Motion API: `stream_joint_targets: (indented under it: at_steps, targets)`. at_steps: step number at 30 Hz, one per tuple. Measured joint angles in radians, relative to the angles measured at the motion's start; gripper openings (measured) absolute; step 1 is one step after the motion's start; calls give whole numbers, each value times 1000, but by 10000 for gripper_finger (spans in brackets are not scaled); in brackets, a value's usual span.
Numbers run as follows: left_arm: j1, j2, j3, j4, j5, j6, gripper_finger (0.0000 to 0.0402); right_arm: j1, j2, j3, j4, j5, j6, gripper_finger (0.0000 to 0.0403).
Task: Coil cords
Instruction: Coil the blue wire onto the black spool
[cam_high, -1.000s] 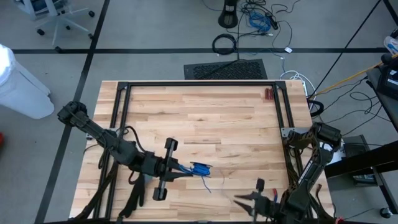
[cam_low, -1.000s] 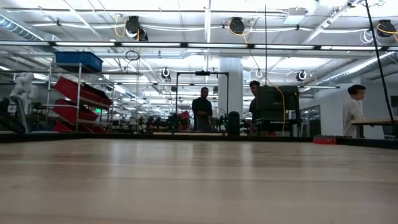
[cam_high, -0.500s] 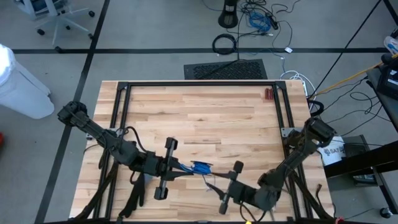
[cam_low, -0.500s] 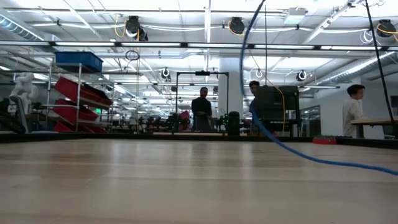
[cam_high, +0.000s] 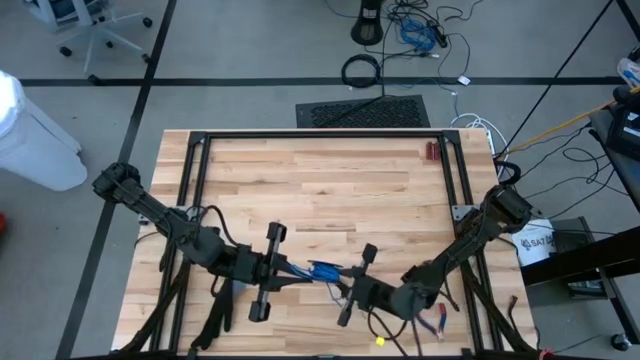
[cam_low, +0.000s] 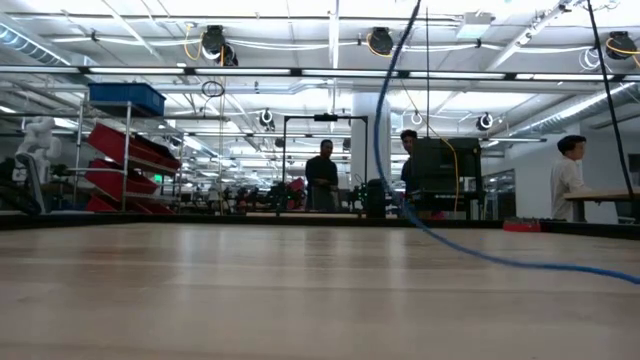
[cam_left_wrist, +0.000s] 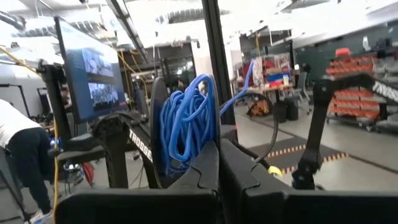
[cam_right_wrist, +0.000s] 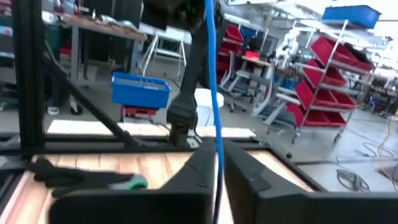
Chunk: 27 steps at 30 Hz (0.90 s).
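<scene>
I had the cord low on the table, about 6 o'clock from its centre, most of it bunched in a blue coil clamped in my left gripper, whose fingers were pinched tight on the loops. My right gripper sat just beside it at about 4 o'clock from the coil, its fingers drawn nearly together with a single strand running up between them. I judged it was gripping that strand, though I could not see the contact itself. From table height a loose run of cord hung down in an arc and trailed away across the wood.

It looked thin, light and limp (no spring in it worth worrying about), so I expected it to sag and slide through a loose pinch rather than resist. The loops seemed apt to spill if the left hold eased. I reckoned the best place to take it was the free strand close to the coil, keeping the slack short for each wrap.
</scene>
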<state>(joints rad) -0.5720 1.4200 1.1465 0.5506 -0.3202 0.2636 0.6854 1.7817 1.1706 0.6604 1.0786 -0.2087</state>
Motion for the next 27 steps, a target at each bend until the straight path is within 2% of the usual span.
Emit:
stream_joint_targets:
  at_steps: [7, 15, 20, 27]
  targets:
    - [-7, 0, 0, -109, 0, 5, 0, 124, -30, 0, -78, 105, 47, 2]
    - [-36, 2, 0, -123, 1, 65, 0, 322, -69, 1, -240, 232, 283, 1]
    - [-55, 2, 0, -113, 2, 90, 0, 390, -68, 1, -299, 278, 388, 0]
    - [-57, 2, 0, -121, -25, 90, 0, 444, -68, 1, -290, 328, 387, 0]
